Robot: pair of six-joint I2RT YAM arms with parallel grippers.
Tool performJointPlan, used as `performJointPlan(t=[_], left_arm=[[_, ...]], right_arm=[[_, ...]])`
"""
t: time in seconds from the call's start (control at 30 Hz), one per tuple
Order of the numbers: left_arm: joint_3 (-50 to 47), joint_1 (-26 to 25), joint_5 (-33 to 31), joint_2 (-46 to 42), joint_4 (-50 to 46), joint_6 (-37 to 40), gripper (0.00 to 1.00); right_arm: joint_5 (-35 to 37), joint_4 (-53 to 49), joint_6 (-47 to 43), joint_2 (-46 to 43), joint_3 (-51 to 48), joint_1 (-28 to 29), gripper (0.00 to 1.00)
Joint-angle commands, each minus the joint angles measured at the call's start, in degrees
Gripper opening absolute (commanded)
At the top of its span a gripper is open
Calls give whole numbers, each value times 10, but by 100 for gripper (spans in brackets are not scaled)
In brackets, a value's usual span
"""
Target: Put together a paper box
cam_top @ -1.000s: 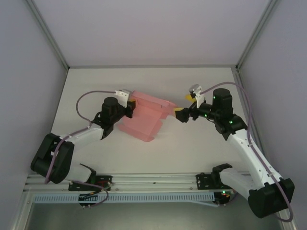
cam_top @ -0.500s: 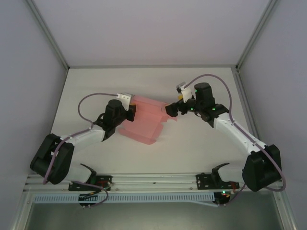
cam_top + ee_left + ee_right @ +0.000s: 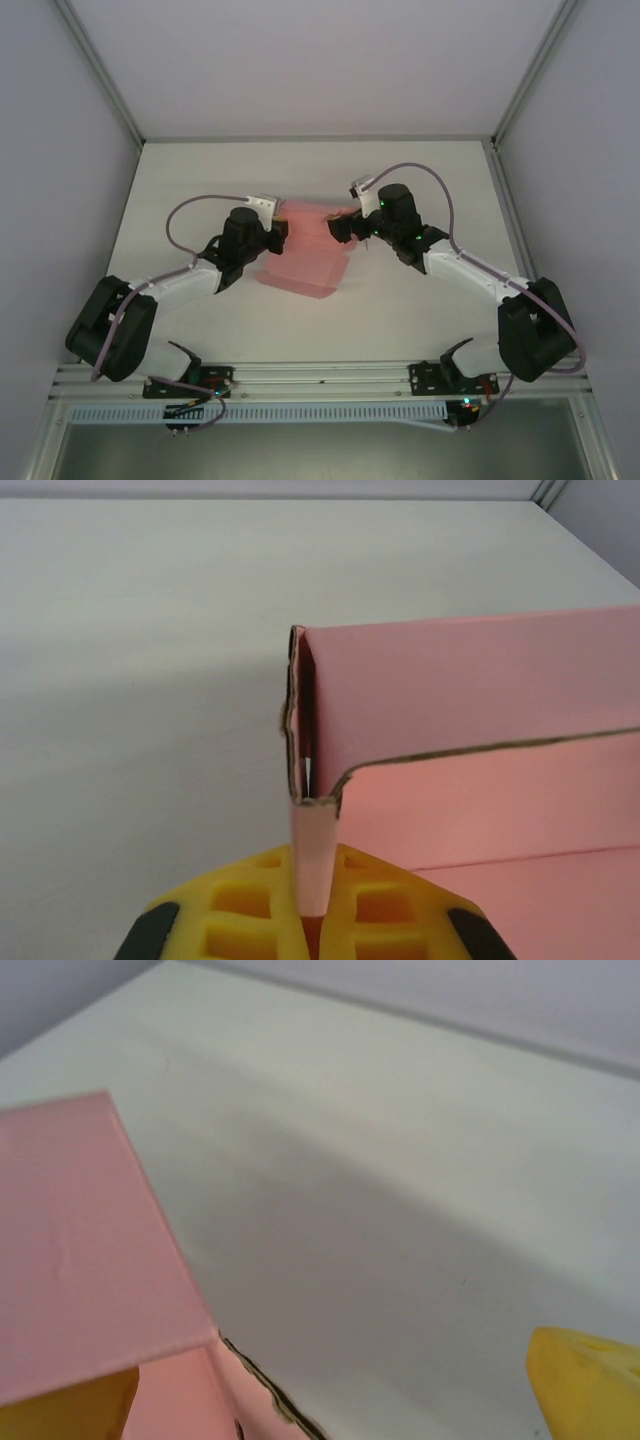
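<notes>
The paper box (image 3: pixel 300 262) is a pink card sheet, partly folded, with one wall standing up. It lies mid-table between the two arms. My left gripper (image 3: pixel 277 233) is at its left end. In the left wrist view this gripper (image 3: pixel 312 900) is shut on a folded corner edge of the paper box (image 3: pixel 470 710), pinched between the yellow fingers (image 3: pixel 240 905). My right gripper (image 3: pixel 341 228) is at the box's far right corner. It stands open (image 3: pixel 330 1400), and a pink flap (image 3: pixel 85 1250) lies over its left finger (image 3: pixel 70 1410), the other finger (image 3: pixel 590 1380) well apart.
The white table (image 3: pixel 420 300) is walled on three sides by grey panels. A metal rail (image 3: pixel 320 375) with the arm bases runs along the near edge. Purple cables loop over both wrists.
My right arm has swung left from about a hand's width off until its open gripper meets the box's right corner. The left gripper and box have shifted slightly right.
</notes>
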Motion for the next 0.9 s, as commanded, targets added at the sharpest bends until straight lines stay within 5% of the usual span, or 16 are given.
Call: performJointPlan(t=[0.0, 0.17, 0.43, 0.87], left_arm=[[24, -11, -20, 1, 8, -22, 0], [27, -6, -89, -9, -27, -43, 0], [31, -2, -104, -17, -44, -54, 0], [27, -2, -92, -24, -43, -52, 0]], right_arm=[[61, 67, 45, -21, -14, 3, 100], [119, -51, 33, -100, -33, 3, 100], [110, -144, 58, -177, -89, 3, 100], [90, -147, 54, -60, -40, 3, 100]])
